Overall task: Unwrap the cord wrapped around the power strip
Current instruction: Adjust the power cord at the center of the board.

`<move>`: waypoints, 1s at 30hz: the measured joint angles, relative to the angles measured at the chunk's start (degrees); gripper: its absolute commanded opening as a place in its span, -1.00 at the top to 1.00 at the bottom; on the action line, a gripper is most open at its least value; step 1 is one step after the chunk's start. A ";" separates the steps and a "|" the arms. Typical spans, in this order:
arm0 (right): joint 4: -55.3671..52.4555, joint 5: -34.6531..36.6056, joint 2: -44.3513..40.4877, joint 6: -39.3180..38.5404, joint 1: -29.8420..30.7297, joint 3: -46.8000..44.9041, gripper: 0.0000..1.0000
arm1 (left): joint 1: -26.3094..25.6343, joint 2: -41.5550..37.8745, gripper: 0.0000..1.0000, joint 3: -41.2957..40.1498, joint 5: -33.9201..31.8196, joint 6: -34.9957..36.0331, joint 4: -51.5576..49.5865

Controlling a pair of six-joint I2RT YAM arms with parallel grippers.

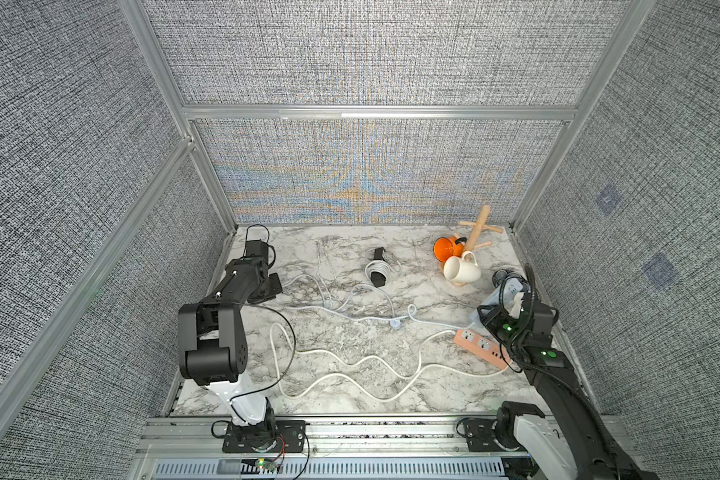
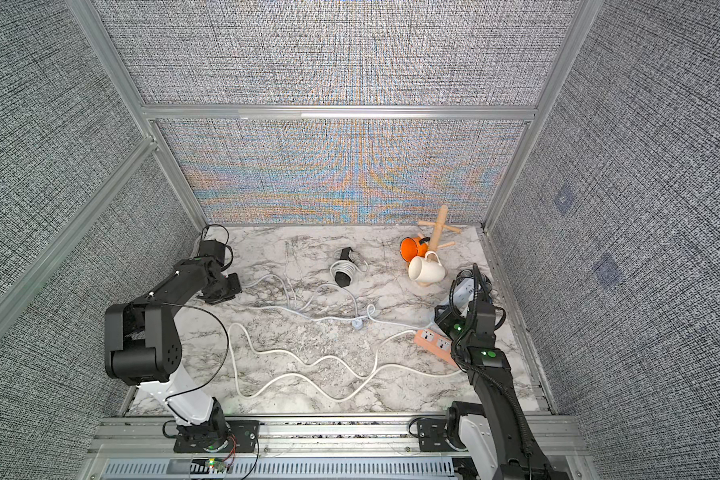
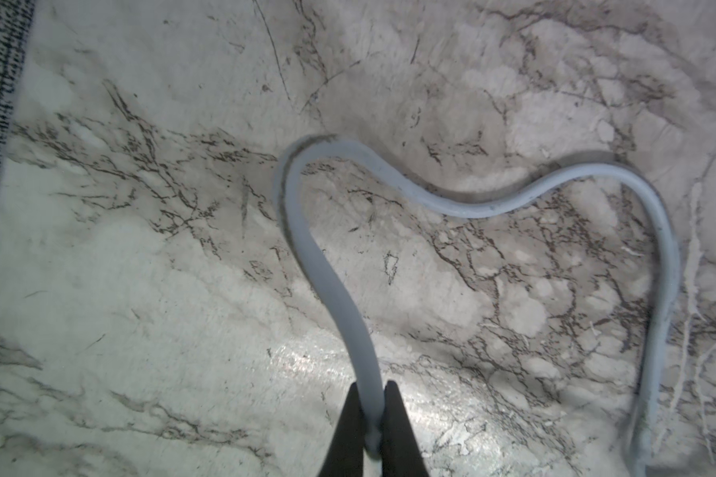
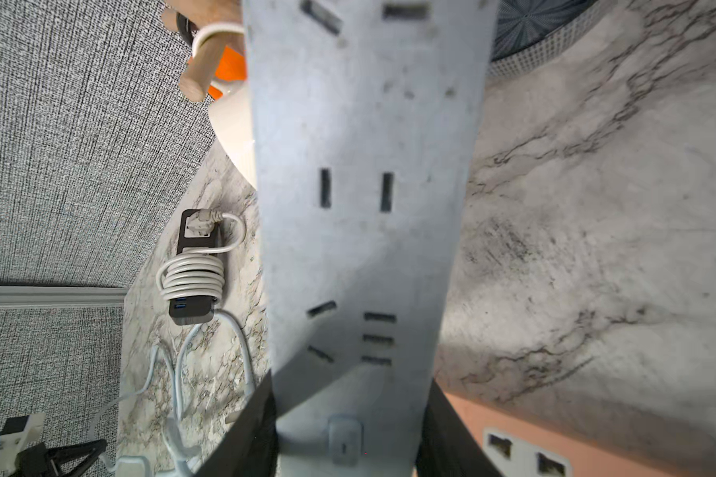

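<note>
While left gripper is pinched tight on the grey-blue cord low over the table near its left side, arm stretched forward and wrist angled down, that cord trails off rightward in slack loops on the marble. Back centre: black power strip, white cord wound round its middle, long axis roughly front-to-back, touched by neither arm; right gripper looks a bit nearer to it. Far right: right gripper part-spread, jaws clamped across the near end of the blue power strip, face bare of turns, its length pointing away toward the mug stand; arm folded close to the right wall. Pink strip lies just beside it, nothing wound on it. My read: blue strip's cord is off, black one's coil is what's left.
</note>
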 measured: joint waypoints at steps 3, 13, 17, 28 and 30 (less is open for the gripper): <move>-1.95 -2.03 -0.59 -1.27 -2.32 1.51 1.00 | 1.68 0.76 1.00 -0.33 1.40 -0.50 0.42; -7.17 -6.34 -0.39 -6.14 -8.50 4.04 1.00 | 4.96 2.75 1.00 0.17 3.41 -1.07 2.05; -9.42 -7.23 -0.39 -8.35 -12.22 6.95 1.00 | 7.17 4.11 1.00 0.59 3.41 -1.66 2.89; -15.65 -12.74 0.92 -12.70 -18.36 8.87 1.00 | 10.84 5.46 1.00 -0.33 7.87 -3.69 3.23; -16.04 -14.25 2.64 -13.46 -18.47 9.11 1.00 | 11.85 6.14 1.00 -0.33 9.11 -3.80 3.32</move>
